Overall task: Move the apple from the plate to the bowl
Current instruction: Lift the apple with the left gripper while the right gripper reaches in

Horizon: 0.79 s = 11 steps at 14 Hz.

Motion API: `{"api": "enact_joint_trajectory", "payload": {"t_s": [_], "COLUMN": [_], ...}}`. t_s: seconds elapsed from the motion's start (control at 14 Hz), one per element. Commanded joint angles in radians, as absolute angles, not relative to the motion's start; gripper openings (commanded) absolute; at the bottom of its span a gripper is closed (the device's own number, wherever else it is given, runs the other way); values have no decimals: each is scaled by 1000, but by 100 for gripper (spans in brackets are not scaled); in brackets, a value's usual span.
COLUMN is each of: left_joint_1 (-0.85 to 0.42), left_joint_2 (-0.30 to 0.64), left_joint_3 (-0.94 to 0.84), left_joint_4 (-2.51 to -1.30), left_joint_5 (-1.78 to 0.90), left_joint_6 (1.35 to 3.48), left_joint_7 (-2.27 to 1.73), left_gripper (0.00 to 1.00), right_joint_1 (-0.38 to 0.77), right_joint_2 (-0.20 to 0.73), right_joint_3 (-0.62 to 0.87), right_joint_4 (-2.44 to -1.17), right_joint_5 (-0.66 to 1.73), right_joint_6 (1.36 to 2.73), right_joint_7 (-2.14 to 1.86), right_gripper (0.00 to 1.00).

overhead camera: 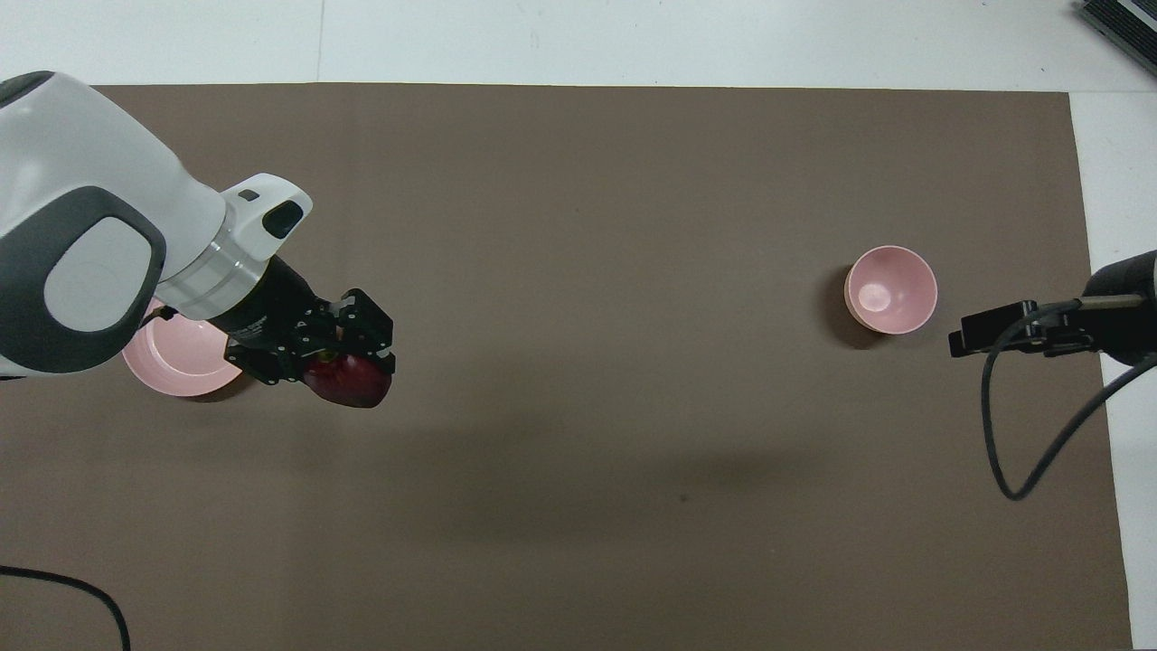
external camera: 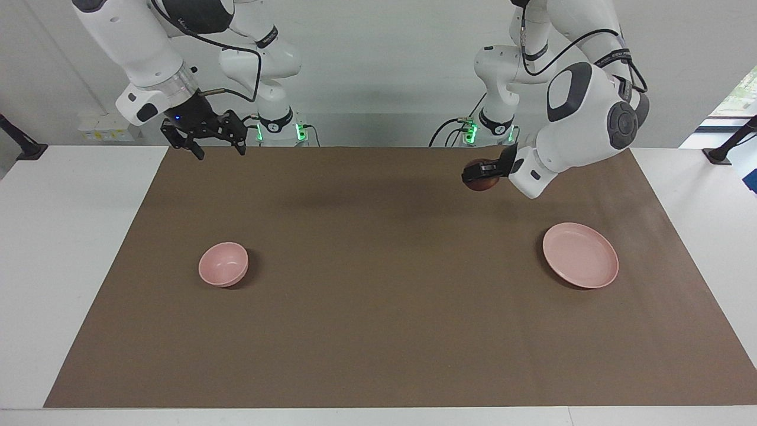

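My left gripper [external camera: 480, 173] is shut on the dark red apple [external camera: 482, 181] and holds it in the air over the brown mat, off the plate and toward the table's middle. The overhead view shows the same gripper [overhead camera: 360, 357] and apple [overhead camera: 351, 382]. The flat pink plate [external camera: 581, 255] lies bare at the left arm's end; my arm partly covers it in the overhead view [overhead camera: 178, 363]. The small deep pink bowl [external camera: 223, 264] stands empty at the right arm's end, also in the overhead view [overhead camera: 890, 289]. My right gripper [external camera: 219, 151] hangs open and empty above the mat's edge by its base.
A brown mat [external camera: 378, 331] covers most of the white table [external camera: 71, 236]. A black cable [overhead camera: 63, 583] hangs above the mat's corner at the left arm's end, near the robots. Part of the right gripper and its cable [overhead camera: 1012, 330] show beside the bowl.
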State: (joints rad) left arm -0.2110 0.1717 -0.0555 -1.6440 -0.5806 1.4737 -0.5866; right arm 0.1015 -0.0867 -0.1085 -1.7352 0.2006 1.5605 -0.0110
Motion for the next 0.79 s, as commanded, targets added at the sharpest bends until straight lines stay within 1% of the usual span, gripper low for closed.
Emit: {"api": "enact_joint_trajectory", "payload": {"t_s": [0.0,0.14,0.29,0.43,0.57,0.71], "left_joint_1": [-219,-221,-225,-264,-317,-365], "left_joint_2": [160,164,164,176,172,179], "left_joint_3": [-99,-121,-126,-130,-132,-133], "left_joint_4": [-1654,-1672,-1703,-1726,-1785,-1796], "left_joint_5": [-678,-772,-888,-1012,-1203,-1325], "left_joint_6": [1534,1572,1632,1686,1808,1894], "left_joint_7": [-767,-810,-888,-905,-913,-960], "left_gripper": [0,0,0,0,0,0], "right_joint_1": [101,103,132,124,120,94], "right_joint_2": [-124,-132,-147,-181,-193,-218], "right_joint_3": [-107,-107,-107,-109,-112,-118], "right_joint_4": [-1810,-1834,-1876,-1929,-1945,-1971], "right_joint_5": [308,383,428,547,602,748], "right_joint_6": [1585,1588,1606,1606,1597,1551], "right_joint_7": [26,72,78,141,135,141], "right_gripper": [100,100,100,100,100,100]}}
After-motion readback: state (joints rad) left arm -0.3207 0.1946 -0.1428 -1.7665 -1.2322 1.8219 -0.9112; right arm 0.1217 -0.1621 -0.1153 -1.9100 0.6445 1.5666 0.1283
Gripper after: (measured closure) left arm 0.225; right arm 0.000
